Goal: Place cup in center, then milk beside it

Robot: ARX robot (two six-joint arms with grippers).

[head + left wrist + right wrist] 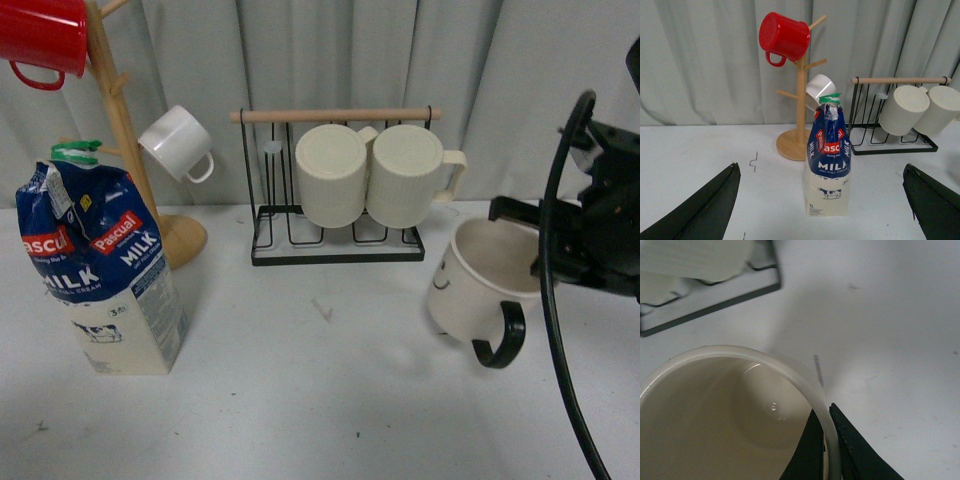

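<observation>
The right gripper (826, 415) is pinching the smooth, glossy rim of the wide cream cup (475, 285), one finger inside and one outside. It is holding the cup tilted near the right edge of the white table (300, 400), with the black loop handle hanging toward the front. The boxy milk carton (100, 270) is standing upright near the left edge. The left gripper (821, 167) is gaping wide, grasping nothing.

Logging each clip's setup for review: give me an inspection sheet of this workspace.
Surface: white table, small black marks, no spills seen.
Job's things: cup tilted, at right, gripped by its rim; milk upright, at left, untouched.
Clutter: rack with two ribbed mugs; tree with red mug and white mug.
Grippers: right pincer shut on cup rim; left pincer open, empty.
Cables: black cable looping at right.
Surroundings: grey curtain behind.
</observation>
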